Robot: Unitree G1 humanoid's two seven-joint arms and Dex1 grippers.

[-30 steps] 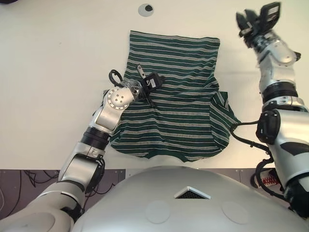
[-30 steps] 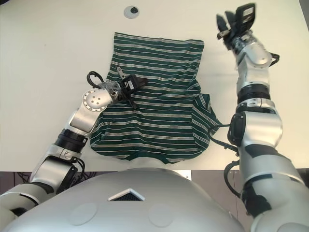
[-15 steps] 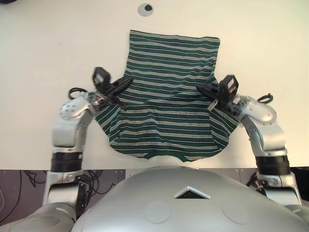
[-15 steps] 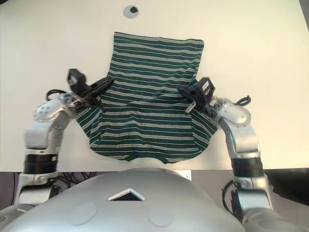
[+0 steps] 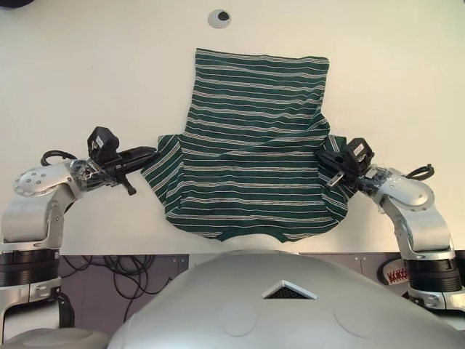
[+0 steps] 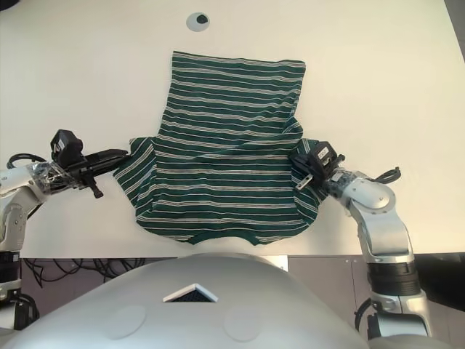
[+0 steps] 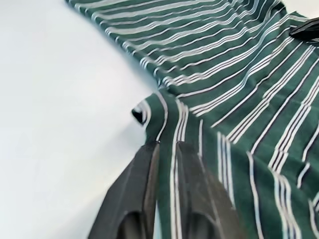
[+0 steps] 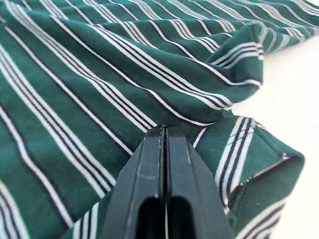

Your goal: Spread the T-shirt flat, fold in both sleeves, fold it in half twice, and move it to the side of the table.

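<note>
A dark green T-shirt (image 5: pixel 254 131) with white stripes lies on the white table (image 5: pixel 87 80), hem at the far side and collar toward me. My left gripper (image 5: pixel 150 153) is low at the shirt's left side, opening at the edge of the left sleeve (image 5: pixel 166 149). In the left wrist view that gripper (image 7: pixel 167 148) has a strip of sleeve cloth showing between its fingers. My right gripper (image 5: pixel 322 156) rests on the right sleeve (image 5: pixel 336 185), which is still bunched. In the right wrist view this gripper (image 8: pixel 163 130) has its fingers pressed together at a fold in the cloth.
A round grey grommet (image 5: pixel 219 17) sits in the table beyond the shirt's hem. The table's front edge (image 5: pixel 109 252) runs just below the collar, with cables hanging under it. Bare tabletop lies to the left, right and far side of the shirt.
The left gripper moved outward from the shirt's body. The left one did not move the left sleeve. The right one shifted left and toward me onto the right sleeve.
</note>
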